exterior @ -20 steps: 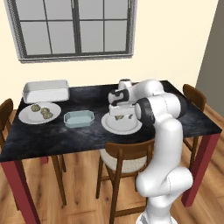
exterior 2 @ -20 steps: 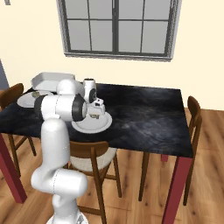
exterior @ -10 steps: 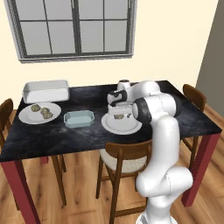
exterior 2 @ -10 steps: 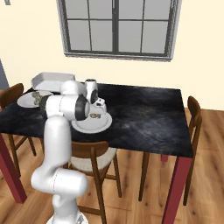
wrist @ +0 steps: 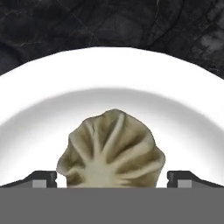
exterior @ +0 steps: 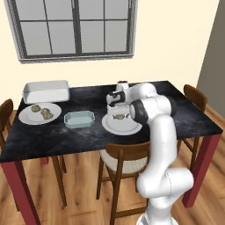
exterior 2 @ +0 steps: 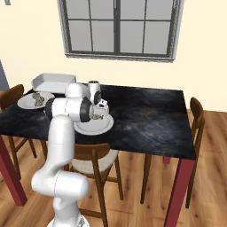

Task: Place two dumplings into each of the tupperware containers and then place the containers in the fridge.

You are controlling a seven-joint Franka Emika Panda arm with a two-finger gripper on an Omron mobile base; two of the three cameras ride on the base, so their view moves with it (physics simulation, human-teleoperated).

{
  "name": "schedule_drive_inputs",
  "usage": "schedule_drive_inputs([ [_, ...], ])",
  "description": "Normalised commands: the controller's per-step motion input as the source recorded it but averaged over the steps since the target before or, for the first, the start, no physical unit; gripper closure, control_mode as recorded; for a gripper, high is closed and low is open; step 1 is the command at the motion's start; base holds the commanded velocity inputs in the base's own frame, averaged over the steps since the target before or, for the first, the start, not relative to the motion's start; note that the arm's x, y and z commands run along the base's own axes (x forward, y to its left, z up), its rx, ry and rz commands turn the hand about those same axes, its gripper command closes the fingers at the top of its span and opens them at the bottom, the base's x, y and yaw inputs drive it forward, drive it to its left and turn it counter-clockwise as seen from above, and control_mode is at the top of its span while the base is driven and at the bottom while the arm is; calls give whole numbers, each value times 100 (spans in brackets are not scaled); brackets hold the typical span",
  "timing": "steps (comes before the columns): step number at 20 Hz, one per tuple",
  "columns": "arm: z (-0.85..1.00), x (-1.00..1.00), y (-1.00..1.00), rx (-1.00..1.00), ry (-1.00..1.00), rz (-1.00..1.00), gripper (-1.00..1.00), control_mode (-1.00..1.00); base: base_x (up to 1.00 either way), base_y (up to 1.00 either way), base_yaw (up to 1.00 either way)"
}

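Table (exterior: 176, 103): plate (wrist: 39, 109) under dumpling (wrist: 111, 151).

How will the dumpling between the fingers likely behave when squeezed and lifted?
The dumpling looks pleated and doughy, so it probably dents. Its rounded shape may let it roll on the smooth plate. The open gripper straddles it, so slipping seems unlikely.
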Motion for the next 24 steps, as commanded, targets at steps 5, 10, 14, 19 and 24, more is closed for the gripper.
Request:
schedule_drive_inputs([
  [5,-34,16,3,0,0,0,-100,-100,0,0,0],
  [10,0,0,0,0,0,0,100,-100,0,0,0],
  [14,-1,-2,1,0,3,0,100,-100,0,0,0],
  [19,3,-30,7,0,4,0,100,-100,0,0,0],
  [24,14,-68,11,0,0,0,100,-100,0,0,0],
])
